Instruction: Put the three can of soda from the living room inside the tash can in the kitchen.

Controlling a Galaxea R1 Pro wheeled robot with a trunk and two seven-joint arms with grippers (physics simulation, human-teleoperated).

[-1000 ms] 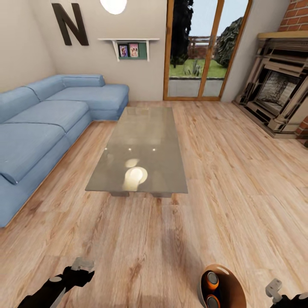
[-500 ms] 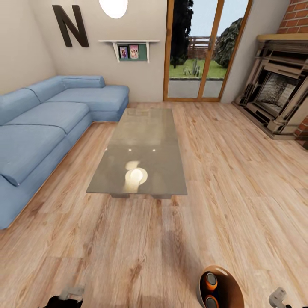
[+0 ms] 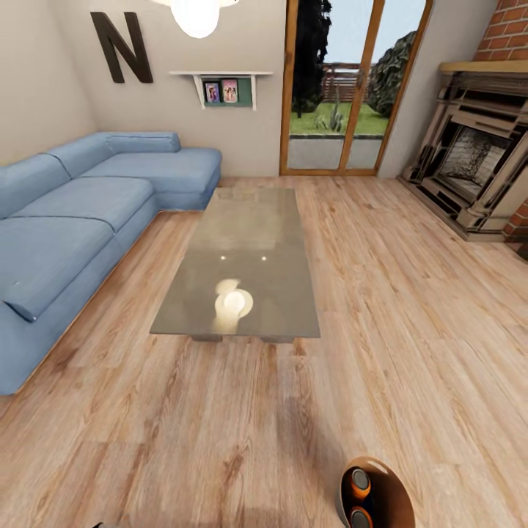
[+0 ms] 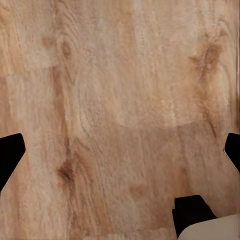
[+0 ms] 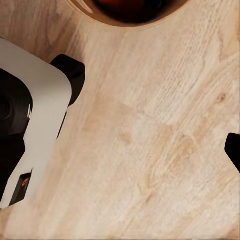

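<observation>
The tash can point(image 3: 397, 496), a round bin with a glossy brown inside, stands on the plank floor at the bottom edge of the head view. Two orange cans of soda lie inside it, one point(image 3: 361, 482) above the other point(image 3: 358, 518), which the frame cuts off. The bin's brown rim point(image 5: 127, 21) also shows in the right wrist view. My left gripper point(image 4: 120, 150) hangs open over bare floor, with black fingertips point(image 4: 9, 152) at both sides. My right gripper point(image 5: 120, 150) is open over floor beside the bin, and both fingertips show.
A glass-topped low table point(image 3: 242, 271) stands ahead in the middle of the room. The blue corner sofa point(image 3: 66, 220) runs along the left wall. A fireplace point(image 3: 477, 161) is at the right and a glass door point(image 3: 337, 88) at the back. My white base point(image 5: 30, 125) sits close to the bin.
Both arms have dropped out of the bottom of the head view. The view has shifted slightly, and the bin and cans sit lower in the picture.
</observation>
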